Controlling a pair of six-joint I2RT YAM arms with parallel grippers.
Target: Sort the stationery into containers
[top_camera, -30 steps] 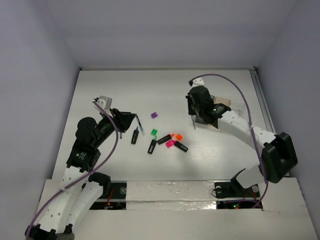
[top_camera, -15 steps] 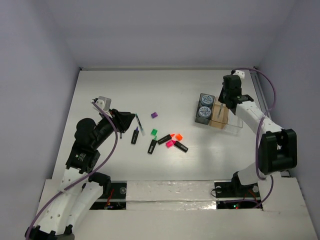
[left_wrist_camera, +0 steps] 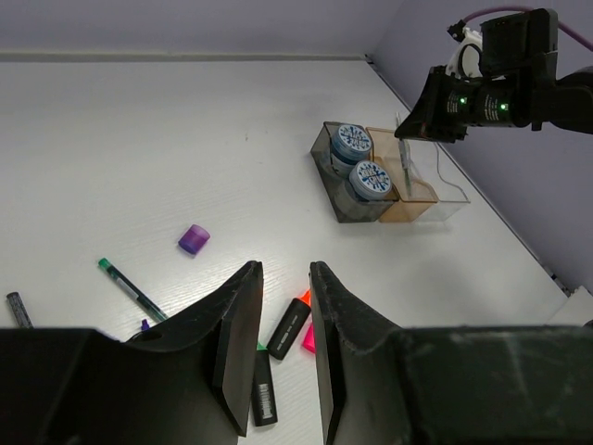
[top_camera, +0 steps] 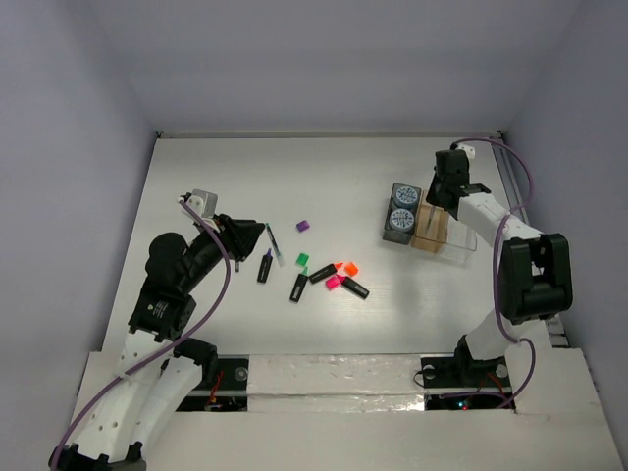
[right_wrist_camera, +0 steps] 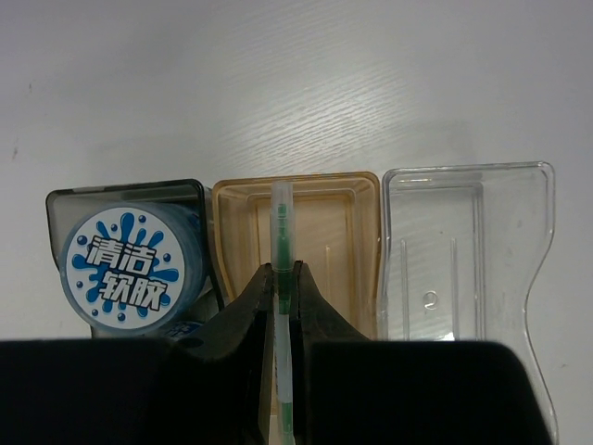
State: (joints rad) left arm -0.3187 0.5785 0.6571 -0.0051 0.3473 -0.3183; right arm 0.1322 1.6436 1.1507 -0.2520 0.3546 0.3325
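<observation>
Operator: What does my right gripper hold?

Spotter: Your right gripper (right_wrist_camera: pixel 281 273) is clamped on a thin green pen (right_wrist_camera: pixel 283 227). The pen stands upright between the jaws, and its lower end hangs over the tan insert (right_wrist_camera: pixel 347 199). Whether the tip touches the bottom, I cannot tell.

Operator: Where are the containers?

Spotter: They stand at the far right of the table (top_camera: pixel 245 177), in one row, each touching the next. The dark grey holder (right_wrist_camera: pixel 56 199) is on the left, the tan insert is in the middle, and the clear box (right_wrist_camera: pixel 463 232) is on the right. In the holder you have two round blue-and-white pieces (left_wrist_camera: pixel 371 176), one behind the other.

Operator: And my left gripper?

Spotter: Your left gripper (left_wrist_camera: pixel 285 278) is released. The jaws stand a little apart and nothing is between them. It hangs over the left part of the table.

Operator: What lies loose on the table?

Spotter: Four black highlighters (top_camera: pixel 299 287) lie close together near the middle, well apart from the containers. A green cap (top_camera: pixel 302 259) lies among them, and a purple cap (top_camera: pixel 303 226) lies alone on the far side of them. A second thin pen (left_wrist_camera: pixel 130 289) with a green end lies flat, just beside your left gripper.
</observation>
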